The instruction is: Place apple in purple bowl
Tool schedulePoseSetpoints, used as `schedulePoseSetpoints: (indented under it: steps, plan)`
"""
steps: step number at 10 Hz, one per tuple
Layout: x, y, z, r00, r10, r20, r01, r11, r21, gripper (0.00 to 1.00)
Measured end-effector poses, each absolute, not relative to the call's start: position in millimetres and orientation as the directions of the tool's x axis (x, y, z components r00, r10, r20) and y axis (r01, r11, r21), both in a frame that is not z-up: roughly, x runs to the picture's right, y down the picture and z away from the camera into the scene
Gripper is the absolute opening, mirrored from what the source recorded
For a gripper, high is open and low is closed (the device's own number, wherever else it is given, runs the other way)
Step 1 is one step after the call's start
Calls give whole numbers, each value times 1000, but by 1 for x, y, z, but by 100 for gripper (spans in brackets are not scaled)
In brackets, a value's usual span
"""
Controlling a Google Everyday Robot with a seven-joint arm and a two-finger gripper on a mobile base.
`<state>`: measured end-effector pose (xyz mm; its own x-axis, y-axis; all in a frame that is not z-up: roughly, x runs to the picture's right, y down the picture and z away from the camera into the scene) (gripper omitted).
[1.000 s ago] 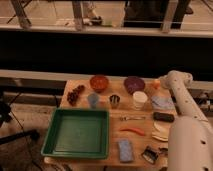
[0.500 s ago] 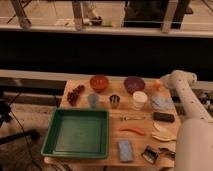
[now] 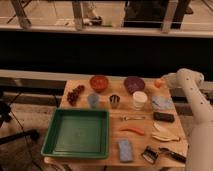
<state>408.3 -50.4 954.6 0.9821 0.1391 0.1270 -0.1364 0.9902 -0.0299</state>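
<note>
The apple [image 3: 158,83] is a small orange-yellow fruit held up over the table's far right corner, just right of the dark purple bowl [image 3: 134,84]. The bowl looks empty. My gripper [image 3: 167,80] is at the end of the white arm [image 3: 192,95], which comes in from the right. It sits right beside the apple, on the apple's right side. It holds the apple.
An orange-red bowl [image 3: 99,82] stands left of the purple bowl, and grapes [image 3: 75,94] lie further left. A white cup [image 3: 140,100], a metal cup [image 3: 114,101], a blue cloth [image 3: 161,102], a red pepper [image 3: 132,131] and a blue sponge [image 3: 125,150] share the table. A green tray [image 3: 77,132] fills the front left.
The arm has shifted slightly at the table's far right corner. The apple has moved slightly with it; the bowls have not moved.
</note>
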Motion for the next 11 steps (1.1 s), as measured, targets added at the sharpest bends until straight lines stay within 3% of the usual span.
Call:
schedulePoseSetpoints:
  steps: [11]
  plan:
    - [345, -78, 923, 952, 63, 301, -75, 997, 28, 0]
